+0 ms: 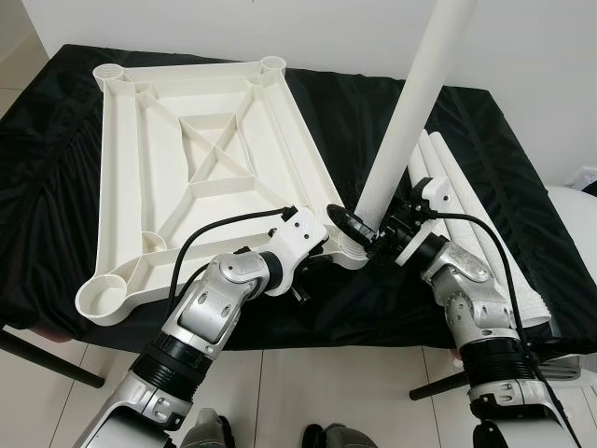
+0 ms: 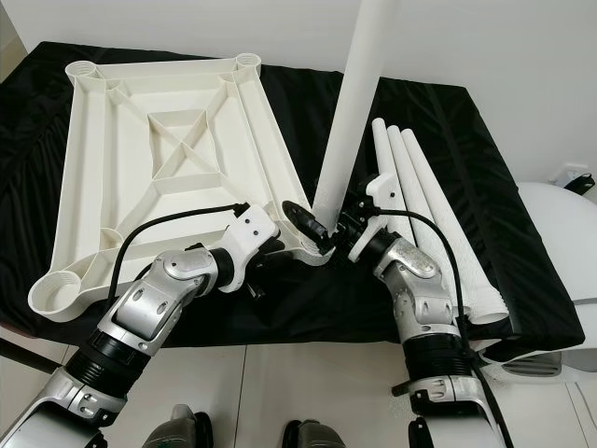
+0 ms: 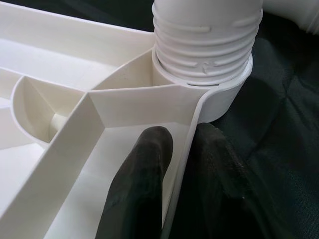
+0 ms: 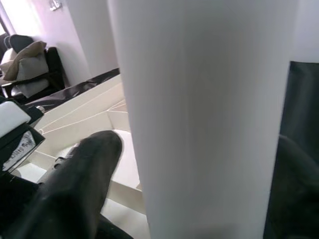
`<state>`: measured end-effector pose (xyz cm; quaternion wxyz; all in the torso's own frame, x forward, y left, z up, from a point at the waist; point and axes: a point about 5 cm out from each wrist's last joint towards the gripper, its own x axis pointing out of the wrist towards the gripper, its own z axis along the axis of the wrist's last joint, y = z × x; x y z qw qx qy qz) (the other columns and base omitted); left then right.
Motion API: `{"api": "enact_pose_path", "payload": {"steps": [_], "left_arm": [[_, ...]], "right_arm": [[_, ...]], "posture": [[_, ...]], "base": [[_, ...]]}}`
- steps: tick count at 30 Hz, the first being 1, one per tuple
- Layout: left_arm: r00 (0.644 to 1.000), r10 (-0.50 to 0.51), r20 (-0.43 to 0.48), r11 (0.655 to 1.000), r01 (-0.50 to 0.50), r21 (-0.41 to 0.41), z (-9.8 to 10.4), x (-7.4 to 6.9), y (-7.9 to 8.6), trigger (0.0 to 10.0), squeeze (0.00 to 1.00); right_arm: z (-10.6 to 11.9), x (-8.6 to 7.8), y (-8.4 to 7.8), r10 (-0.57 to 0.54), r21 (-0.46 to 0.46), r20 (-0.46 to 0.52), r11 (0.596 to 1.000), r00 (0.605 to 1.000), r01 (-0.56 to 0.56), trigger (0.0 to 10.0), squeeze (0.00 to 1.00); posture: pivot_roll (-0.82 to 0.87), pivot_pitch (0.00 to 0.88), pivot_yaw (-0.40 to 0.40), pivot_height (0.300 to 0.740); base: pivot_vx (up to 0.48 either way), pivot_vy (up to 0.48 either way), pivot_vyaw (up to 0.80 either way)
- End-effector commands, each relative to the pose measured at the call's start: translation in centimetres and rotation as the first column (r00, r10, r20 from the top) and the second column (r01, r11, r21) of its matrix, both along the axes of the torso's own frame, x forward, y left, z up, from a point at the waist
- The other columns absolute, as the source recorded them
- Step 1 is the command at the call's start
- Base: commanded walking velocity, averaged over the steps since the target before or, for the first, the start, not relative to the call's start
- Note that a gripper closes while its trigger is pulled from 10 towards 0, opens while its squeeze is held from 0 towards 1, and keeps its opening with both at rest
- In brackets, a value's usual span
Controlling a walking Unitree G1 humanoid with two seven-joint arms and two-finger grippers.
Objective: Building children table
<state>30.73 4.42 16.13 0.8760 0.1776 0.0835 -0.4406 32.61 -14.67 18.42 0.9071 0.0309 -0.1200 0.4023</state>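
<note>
The left tool [image 3: 174, 164] pinches the near-right rim of the upside-down white table top [image 1: 187, 140]; the right tool [image 1: 387, 229] is open around the upright leg [image 1: 410, 103] seated in its corner socket [image 3: 219, 94].

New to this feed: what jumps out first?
A tall white table leg stands upright in the near corner socket of the upturned white tabletop on a black-draped surface. The right gripper is open around that leg, and the left gripper pinches the tabletop's rim beside the socket. Spare legs lie side by side to the robot's right.
</note>
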Motion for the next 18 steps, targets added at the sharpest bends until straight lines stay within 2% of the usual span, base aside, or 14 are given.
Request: {"api": "enact_pose_path", "payload": {"steps": [1, 2, 3, 14, 15, 16, 17, 18], "left_arm": [[0.998, 0.004, 0.057, 1.0, -0.003, -0.011, 1.1, -0.07, -0.12, 10.0, 0.0], [0.998, 0.004, 0.056, 1.0, -0.004, -0.01, 1.07, -0.08, -0.11, 10.0, 0.0], [0.998, 0.005, 0.056, 1.0, -0.004, -0.009, 1.05, -0.1, -0.1, 10.0, 0.0], [0.998, 0.003, 0.055, 1.0, -0.003, -0.007, 0.94, -0.21, -0.12, 10.0, 0.0], [0.998, 0.002, 0.055, 1.0, -0.002, -0.004, 0.92, -0.23, -0.07, 10.0, 0.0], [0.998, 0.001, 0.056, 1.0, -0.001, -0.002, 0.9, -0.25, -0.04, 10.0, 0.0], [0.998, 0.001, 0.058, 1.0, -0.001, -0.002, 0.96, -0.25, 0.02, 10.0, 0.0], [0.998, 0.001, 0.058, 1.0, -0.001, -0.002, 0.96, -0.25, 0.02, 10.0, 0.0]], "right_arm": [[-0.22, -0.2, -0.47, -0.025, 0.01, -0.021, 1.0, 0.999, 0.025, 1.1, 0.0], [-0.21, -0.2, -0.46, -0.027, 0.01, -0.023, 1.0, 0.999, 0.028, 0.7, 0.0], [-0.21, -0.27, -0.4, -0.019, 0.014, -0.026, 1.0, 0.999, 0.019, 0.0, 0.0], [0.26, -0.43, -0.47, -0.036, 0.006, -0.007, 0.999, 0.999, 0.036, 0.0, 0.0], [0.29, -0.39, -0.51, -0.041, -0.003, -0.007, 0.999, 0.999, 0.041, 8.5, 0.0], [0.3, -0.37, -0.53, -0.045, -0.009, -0.007, 0.999, 0.999, 0.045, 8.5, 0.0], [0.36, -0.36, -0.51, -0.041, -0.008, -0.008, 0.999, 0.999, 0.041, 10.0, 0.0], [0.36, -0.36, -0.51, -0.041, -0.008, -0.008, 0.999, 0.999, 0.041, 10.0, 0.0]], "posture": [[-0.03, 0.128, -0.072, 0.74], [-0.03, 0.128, -0.072, 0.74], [-0.03, 0.127, -0.075, 0.74], [-0.03, 0.124, -0.08, 0.74], [-0.03, 0.124, -0.08, 0.74], [-0.03, 0.124, -0.08, 0.74], [-0.02, 0.13, -0.081, 0.74], [-0.02, 0.13, -0.081, 0.74]], "base": [[0.0, 0.0, 0.0], [0.0, 0.0, 0.0], [0.0, 0.0, 0.0], [0.0, 0.0, 0.0], [0.0, 0.0, 0.0], [0.0, 0.0, 0.0], [0.0, 0.0, 0.0], [0.0, 0.0, 0.0]]}}
